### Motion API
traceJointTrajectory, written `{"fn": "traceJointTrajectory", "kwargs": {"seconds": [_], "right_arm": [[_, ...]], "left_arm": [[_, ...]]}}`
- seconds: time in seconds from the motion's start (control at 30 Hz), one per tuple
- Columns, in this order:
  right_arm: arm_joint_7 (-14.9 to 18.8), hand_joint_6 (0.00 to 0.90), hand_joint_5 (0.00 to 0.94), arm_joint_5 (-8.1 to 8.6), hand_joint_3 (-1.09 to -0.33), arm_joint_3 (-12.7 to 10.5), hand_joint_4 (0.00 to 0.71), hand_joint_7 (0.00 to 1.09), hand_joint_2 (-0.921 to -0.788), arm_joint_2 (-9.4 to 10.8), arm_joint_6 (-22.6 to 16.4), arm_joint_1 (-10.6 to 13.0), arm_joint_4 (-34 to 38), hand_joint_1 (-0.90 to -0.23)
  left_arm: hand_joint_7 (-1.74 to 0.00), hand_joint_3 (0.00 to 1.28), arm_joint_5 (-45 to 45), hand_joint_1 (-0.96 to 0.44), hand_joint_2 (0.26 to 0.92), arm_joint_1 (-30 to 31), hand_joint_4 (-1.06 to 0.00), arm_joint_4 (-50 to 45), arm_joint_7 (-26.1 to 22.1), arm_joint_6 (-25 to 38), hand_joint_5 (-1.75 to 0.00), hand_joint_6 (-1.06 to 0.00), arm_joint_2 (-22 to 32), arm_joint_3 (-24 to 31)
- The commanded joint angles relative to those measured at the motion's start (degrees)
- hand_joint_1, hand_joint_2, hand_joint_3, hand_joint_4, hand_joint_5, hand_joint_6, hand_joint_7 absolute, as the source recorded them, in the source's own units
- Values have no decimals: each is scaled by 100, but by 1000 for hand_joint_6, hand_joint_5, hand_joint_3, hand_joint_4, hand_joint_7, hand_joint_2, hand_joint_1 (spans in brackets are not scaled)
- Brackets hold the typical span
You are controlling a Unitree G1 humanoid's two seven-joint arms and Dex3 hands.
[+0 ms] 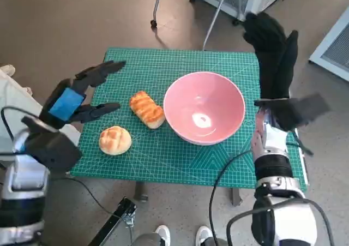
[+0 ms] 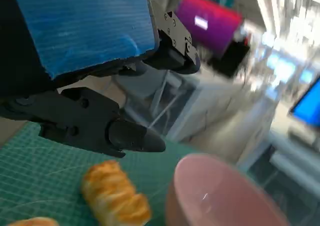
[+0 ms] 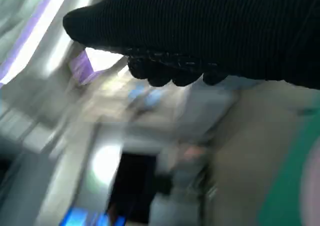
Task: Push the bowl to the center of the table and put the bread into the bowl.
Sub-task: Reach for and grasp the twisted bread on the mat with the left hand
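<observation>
1. The glossy pink round bowl (image 1: 204, 108) is sitting on the green gridded cutting mat (image 1: 163, 159) that covers the small table, a little toward the robot's right of the middle. It is looking rigid and smooth, probably light plastic or ceramic, so it is likely to slide easily on the mat; a flat push low on its outer wall seems the safest contact, since a push at the rim could be tipping it.
2. The long braided golden bread roll (image 1: 147, 109) is lying just beside the bowl's left wall, seemingly apart from it. It is looking soft and light, so it is calling for a gentle grip across its narrow middle.
3. The round golden bun (image 1: 115, 140) is resting nearer the robot, apart from the long roll.
4. Counting: one bowl, two pieces of bread.
5. The blue-taped black left hand (image 1: 73, 101) is hovering by the mat's left edge, fingers spread and holding nothing.
6. The black-gloved right hand (image 1: 275, 58) is hanging raised beyond the bowl's right side, fingers extended and empty.
</observation>
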Motion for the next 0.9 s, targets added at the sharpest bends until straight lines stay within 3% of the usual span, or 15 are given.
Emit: {"fn": "traceJointTrajectory", "kwargs": {"seconds": [0.03, 0.17, 0.27, 0.43, 0.9], "right_arm": [[730, 17, 0, 357, -764, 191, 314, 867, -921, -73, 191, 440, -682, -683], [799, 12, 0, 267, -756, 277, 312, 899, -921, -169, 83, 587, -988, -693], [627, 12, 0, 122, -755, 320, 311, 910, -921, -187, 12, 751, -1281, -695], [455, 5, 2, 71, -754, 366, 308, 919, -921, -167, 50, 955, -1621, -699], [391, 1, 3, 203, -753, 401, 306, 926, -921, -198, 103, 1077, -1710, -706]], "left_arm": [[-78, 1, 291, -285, 876, -433, -346, 375, -237, -48, 0, -536, 155, -351], [-72, 0, 680, -255, 864, -718, -344, 798, -188, -241, 0, -542, 160, -678], [-70, 0, 1103, -242, 859, -949, -344, 1239, -50, -462, 0, -546, 141, -998], [-64, 10, 1716, -219, 844, -1318, -346, 2005, 237, -817, -2, -550, 94, -1457], [-56, 8, 2740, -193, 845, -2314, -374, 3672, 744, -1060, -11, -556, -331, -2434]]}}
